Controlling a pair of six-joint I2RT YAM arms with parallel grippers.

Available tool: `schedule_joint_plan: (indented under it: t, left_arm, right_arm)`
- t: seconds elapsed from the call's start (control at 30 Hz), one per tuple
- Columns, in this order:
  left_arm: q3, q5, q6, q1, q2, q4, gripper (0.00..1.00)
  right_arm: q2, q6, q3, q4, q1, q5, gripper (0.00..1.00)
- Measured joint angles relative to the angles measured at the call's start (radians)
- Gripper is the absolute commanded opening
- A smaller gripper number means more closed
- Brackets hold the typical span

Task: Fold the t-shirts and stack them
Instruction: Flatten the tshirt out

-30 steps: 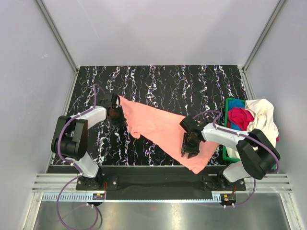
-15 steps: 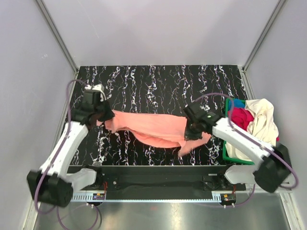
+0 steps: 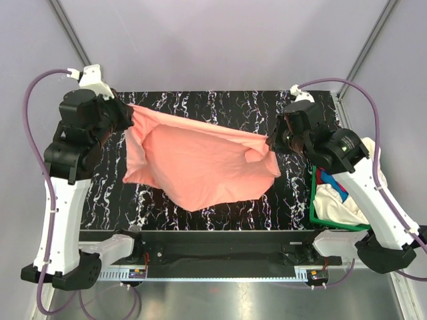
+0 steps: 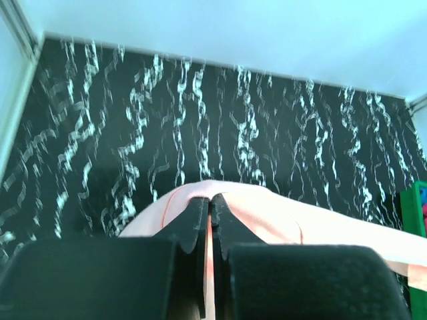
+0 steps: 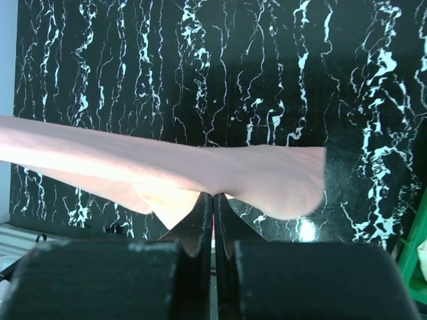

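- Nearest: lower hem of the pink shirt (image 3: 200,167) sagging to a lopsided point over the near half of the table (image 3: 220,107). Lifted and spread between both arms, not yet laid flat, so judged early in the fold.
- Near right: green basket (image 3: 312,203) with other shirts (image 3: 333,200) heaped inside, cream on top, bits of magenta and blue under the right arm. None folded.
- Mid right: right gripper (image 3: 275,140) pinched shut on the shirt's right upper corner. Wrist view shows cloth draped across the very tips only.
- Just beside that grip: a bunched flap of the same shirt, possibly a sleeve, can't tell.
- Mid left: left gripper (image 3: 123,117) pinched shut on the left upper corner, again a shallow bite at the tips.
- Far: bare strip of table behind the held edge.
- Risk 1: corner slipping out if pulled tighter, given the shallow bites; the shirt would drop in a heap.
- Risk 2: laying down skewed, because of the uneven hem, giving a crooked fold.
- Risk 3: bunched flap trapped underneath on lowering, leaving a lump.
- Risk 4: right arm close above the basket; could snag the heaped shirts on a low sweep.
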Motion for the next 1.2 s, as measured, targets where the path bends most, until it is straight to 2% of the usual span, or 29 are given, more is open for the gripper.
schedule_joint_plan:
  t: [0.1, 0.27, 0.47, 0.67, 0.8, 0.9, 1.0, 1.07, 1.2]
  left_arm:
    - [0.062, -0.013, 0.033, -0.025, 0.003, -0.012, 0.0]
    - [0.1, -0.003, 0.068, -0.049, -0.089, -0.019, 0.0]
    - [0.178, 0.088, 0.082, -0.06, -0.248, 0.001, 0.0]
    - [0.299, 0.165, 0.075, -0.062, -0.32, 0.053, 0.0]
    - [0.245, 0.163, 0.051, -0.061, -0.319, 0.171, 0.0]
    - [0.194, 0.151, 0.048, -0.06, -0.271, 0.225, 0.0]
    - [0.184, 0.133, 0.068, -0.059, -0.153, 0.251, 0.0]
    - [0.153, 0.124, 0.087, -0.057, -0.051, 0.287, 0.01]
    - [0.012, 0.119, 0.108, -0.053, 0.148, 0.362, 0.03]
  right_arm:
    - [-0.006, -0.028, 0.021, -0.013, 0.0, 0.014, 0.0]
    - [-0.14, -0.064, 0.055, -0.015, 0.003, 0.011, 0.0]
    - [-0.324, -0.074, 0.169, 0.026, 0.009, -0.112, 0.0]
    - [-0.361, -0.034, 0.245, 0.037, 0.011, -0.215, 0.0]
    - [-0.315, -0.04, 0.242, 0.051, 0.011, -0.2, 0.0]
    - [-0.242, -0.058, 0.233, 0.056, 0.01, -0.111, 0.0]
    - [-0.115, -0.096, 0.222, 0.052, -0.005, 0.015, 0.0]
    - [-0.035, -0.129, 0.157, 0.086, -0.062, 0.032, 0.0]
    - [0.158, -0.162, -0.012, 0.15, -0.28, -0.039, 0.0]
